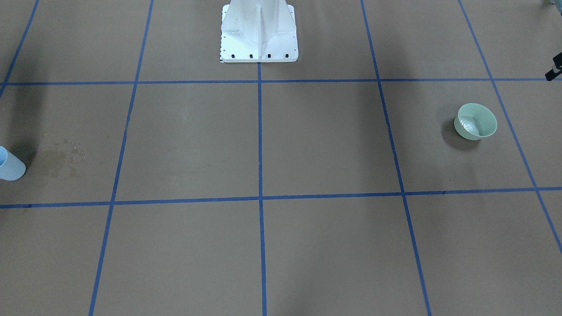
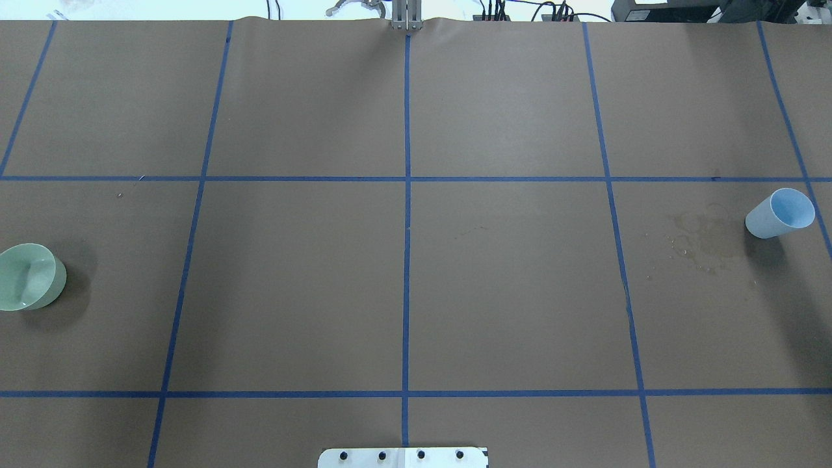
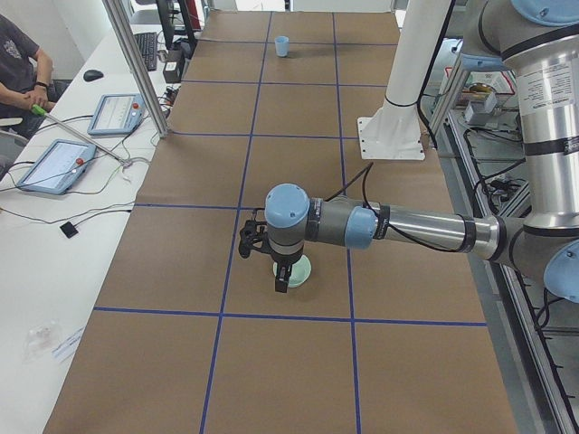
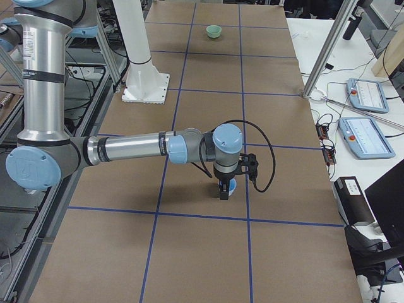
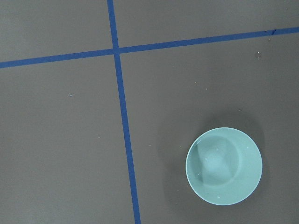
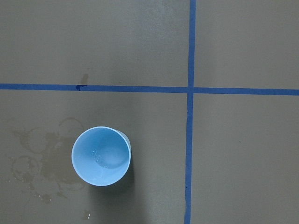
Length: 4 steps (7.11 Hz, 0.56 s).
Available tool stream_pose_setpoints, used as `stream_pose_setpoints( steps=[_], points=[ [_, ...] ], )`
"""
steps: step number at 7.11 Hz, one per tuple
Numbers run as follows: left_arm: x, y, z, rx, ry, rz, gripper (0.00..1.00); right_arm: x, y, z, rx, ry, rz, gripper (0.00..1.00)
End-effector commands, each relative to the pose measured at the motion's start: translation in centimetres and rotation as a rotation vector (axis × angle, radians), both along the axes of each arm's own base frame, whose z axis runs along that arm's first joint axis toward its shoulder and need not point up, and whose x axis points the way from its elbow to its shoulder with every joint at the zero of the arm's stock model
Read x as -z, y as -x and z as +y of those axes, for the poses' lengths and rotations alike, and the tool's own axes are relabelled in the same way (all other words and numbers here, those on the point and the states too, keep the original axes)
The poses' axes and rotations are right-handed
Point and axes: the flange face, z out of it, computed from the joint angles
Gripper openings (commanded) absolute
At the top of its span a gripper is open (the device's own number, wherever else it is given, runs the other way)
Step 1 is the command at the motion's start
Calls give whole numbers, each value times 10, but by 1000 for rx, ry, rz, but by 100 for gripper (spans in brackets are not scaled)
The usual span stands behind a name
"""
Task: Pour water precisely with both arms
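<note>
**Two arms poised over bowl and cup, nothing gripped yet**

A brown paper-covered tabletop (image 2: pixel 507 292) is marked with blue tape lines. In the overhead view a pale green round bowl (image 2: pixel 26 276) is seen at 9 o'clock. A light blue plastic cup (image 2: pixel 780 213) is seen at 3 o'clock, beside a damp stain (image 2: pixel 705 237). The left claw (image 3: pixel 283 276) is held above the bowl and the right claw (image 4: pixel 223 189) above the cup. Whether either is spread or pressed together cannot be told. A little water (image 1: pixel 469 126) is suggested by faint glints inside the cup. The approach is judged to be in hand. Next, each claw would need to be centred and lowered onto its vessel.
</note>
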Motion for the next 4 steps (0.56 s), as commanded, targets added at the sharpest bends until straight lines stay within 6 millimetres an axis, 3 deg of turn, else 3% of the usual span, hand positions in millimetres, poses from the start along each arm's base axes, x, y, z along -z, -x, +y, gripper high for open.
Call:
stream_pose_setpoints(
  steps=[1, 2, 3, 4],
  points=[
    [-2, -22, -4, -13, 53, 1, 100, 5, 1, -3, 0, -7, -6, 100],
    [-7, -28, -5, -21, 65, 1, 100, 1, 1, 0, -1, 2, -5, 100],
    [-25, -46, -8, -63, 54, 2, 100, -2, 1, 0, 3, 2, -2, 100],
    [-50, -52, -14, -69, 51, 0, 100, 4, 2, -2, 5, -12, -19, 100]
  ],
)
